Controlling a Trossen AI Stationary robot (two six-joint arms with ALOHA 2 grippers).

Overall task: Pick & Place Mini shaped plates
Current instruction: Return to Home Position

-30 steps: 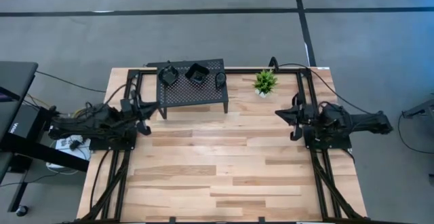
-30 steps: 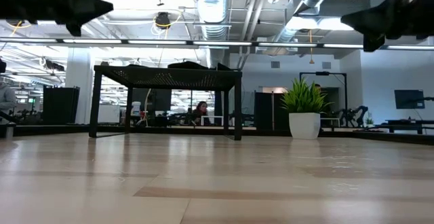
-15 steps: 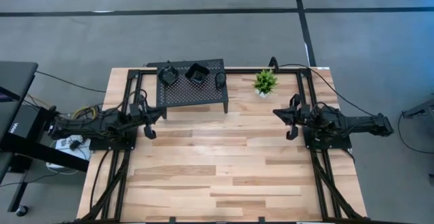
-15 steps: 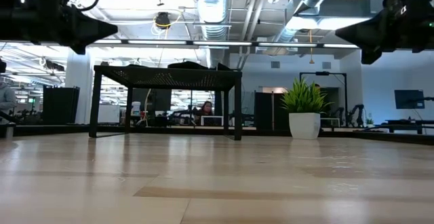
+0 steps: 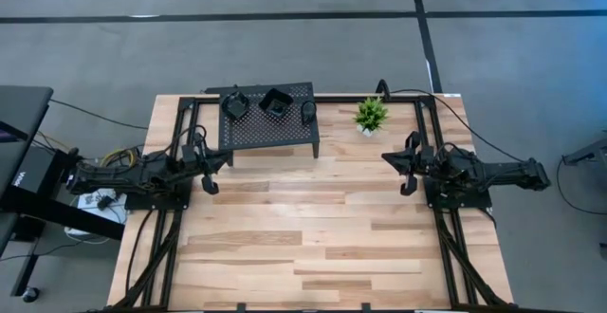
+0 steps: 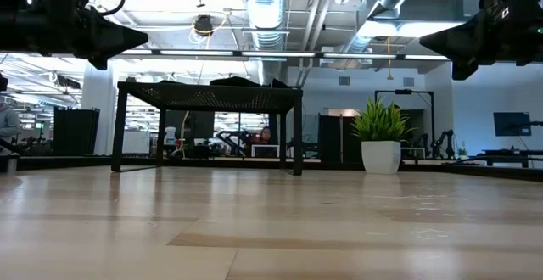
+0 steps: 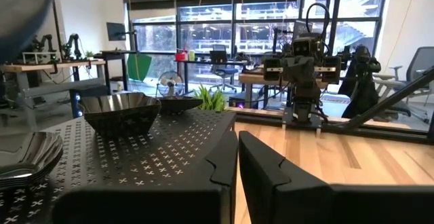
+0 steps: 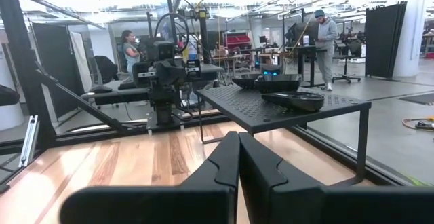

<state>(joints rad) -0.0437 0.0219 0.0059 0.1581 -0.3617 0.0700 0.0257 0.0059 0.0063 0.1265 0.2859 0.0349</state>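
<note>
The mini shaped plates all sit on top of the black perforated stand (image 5: 268, 131), which stands at the far edge of the wooden surface (image 5: 313, 237). From above they form three groups in a row. A roundish stack (image 5: 235, 104) is toward the left end. A wavy-edged square dish (image 5: 276, 102) is in the middle. A slim teardrop stack (image 5: 308, 111) is toward the right end. None of them touches its neighbour. The left wrist view shows the square dish (image 7: 121, 113) as a deep glossy bowl, with the rim of another stack (image 7: 27, 157) closer to the camera. In the low view the plates are only dark humps (image 6: 242, 81) above the stand's top.

The left arm (image 5: 142, 173) reaches in over the left side of the surface. The left arm's jaws are just beside the stand's near left leg, pointing toward the middle. They are pressed narrow with only a thin seam between them, and they hold nothing. The right arm (image 5: 474, 173) mirrors it over the right side. The right arm's jaws are below the small potted plant (image 5: 371, 114) in the picture and apart from it. They are likewise closed together and empty. In the low view both arms hang well above the surface, the left (image 6: 76, 30) at one top corner and the right (image 6: 484, 38) at the other.

A person (image 8: 327, 37) stands in the room beyond.
</note>
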